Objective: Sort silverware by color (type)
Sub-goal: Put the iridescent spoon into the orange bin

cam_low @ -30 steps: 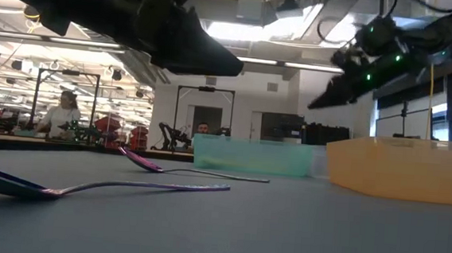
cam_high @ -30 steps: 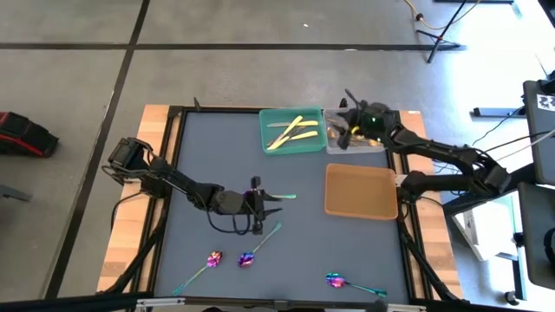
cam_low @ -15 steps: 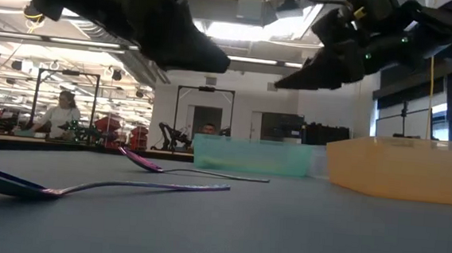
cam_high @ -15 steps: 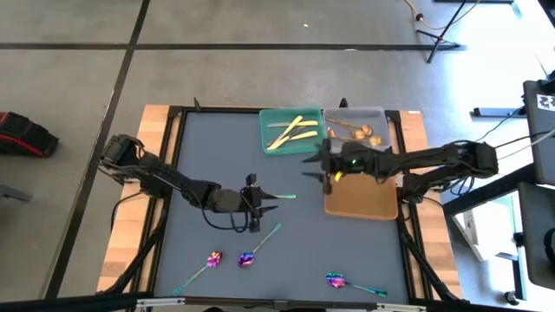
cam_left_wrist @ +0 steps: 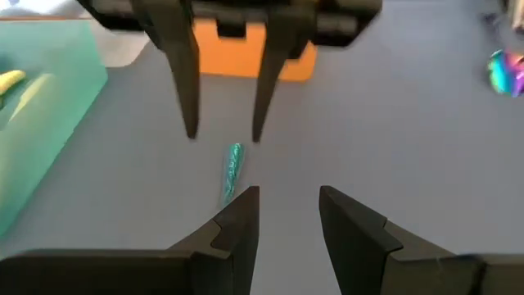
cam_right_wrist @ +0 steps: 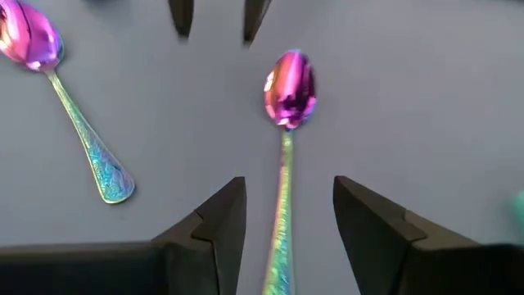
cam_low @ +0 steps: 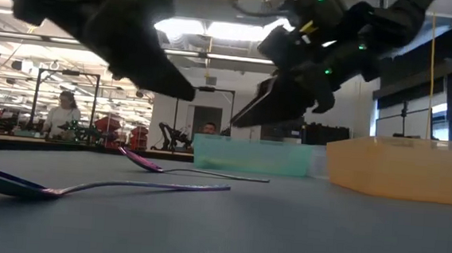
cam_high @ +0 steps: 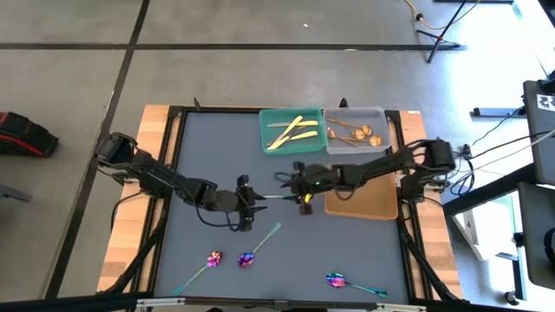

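I have my left gripper [cam_high: 250, 200] and right gripper [cam_high: 292, 186] facing each other mid-table, both with fingers parted.

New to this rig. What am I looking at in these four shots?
Two dark robot arms work at a grey table, sorting cutlery. One camera looks straight down, one sits at table level, and one rides on each wrist.

The green tray holds pale yellow-gold knives. The grey tray holds copper-gold spoons. The orange tray looks empty.

Several iridescent purple-blue spoons with teal handles lie loose on the table. One of these spoons lies mid-table between the left end effector and the right end effector, which face each other. Both are open and hold nothing.
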Tool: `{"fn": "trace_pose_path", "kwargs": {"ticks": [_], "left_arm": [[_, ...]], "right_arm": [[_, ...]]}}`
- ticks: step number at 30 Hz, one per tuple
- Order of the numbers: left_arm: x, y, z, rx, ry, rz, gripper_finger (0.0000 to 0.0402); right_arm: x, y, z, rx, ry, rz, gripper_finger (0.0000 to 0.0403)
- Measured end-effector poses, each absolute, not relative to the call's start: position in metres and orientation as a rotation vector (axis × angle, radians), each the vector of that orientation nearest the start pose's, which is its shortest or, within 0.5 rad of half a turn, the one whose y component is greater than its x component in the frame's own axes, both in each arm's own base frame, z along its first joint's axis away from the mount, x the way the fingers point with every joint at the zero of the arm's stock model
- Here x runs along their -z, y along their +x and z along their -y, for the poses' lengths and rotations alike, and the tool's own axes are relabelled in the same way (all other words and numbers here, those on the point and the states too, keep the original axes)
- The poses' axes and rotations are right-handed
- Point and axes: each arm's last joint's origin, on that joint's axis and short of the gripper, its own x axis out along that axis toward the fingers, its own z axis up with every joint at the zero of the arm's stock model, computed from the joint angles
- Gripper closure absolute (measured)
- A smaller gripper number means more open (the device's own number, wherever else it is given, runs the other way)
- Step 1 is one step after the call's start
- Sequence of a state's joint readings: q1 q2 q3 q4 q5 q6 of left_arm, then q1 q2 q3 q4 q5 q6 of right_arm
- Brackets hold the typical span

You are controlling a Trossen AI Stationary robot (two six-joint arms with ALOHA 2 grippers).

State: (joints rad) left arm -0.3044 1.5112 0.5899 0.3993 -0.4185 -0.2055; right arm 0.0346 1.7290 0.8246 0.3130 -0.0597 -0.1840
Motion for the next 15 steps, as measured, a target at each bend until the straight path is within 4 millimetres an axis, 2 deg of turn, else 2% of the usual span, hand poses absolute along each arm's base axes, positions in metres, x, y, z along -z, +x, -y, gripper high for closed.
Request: {"fn": "trace_pose_path", "kwargs": {"ticks": [4, 9, 15], "left_arm": [[-0.156, 0.254, 0.072, -0.155, -0.075, -0.401, 0.0278], [-0.154, 0.234, 0.073, -0.122, -0.144, -0.268, 0.0278], [-0.153, 0.227, 0.076, -0.156, -0.154, -0.208, 0.0278]], "right_arm": [[-0.150, 0.357, -0.019, -0.150, -0.154, -0.630, 0.0233], [-0.140, 0.366, -0.021, -0.139, -0.128, -0.658, 0.0233], [-0.130, 0.371, -0.022, -0.132, -0.108, -0.684, 0.0233]]}}
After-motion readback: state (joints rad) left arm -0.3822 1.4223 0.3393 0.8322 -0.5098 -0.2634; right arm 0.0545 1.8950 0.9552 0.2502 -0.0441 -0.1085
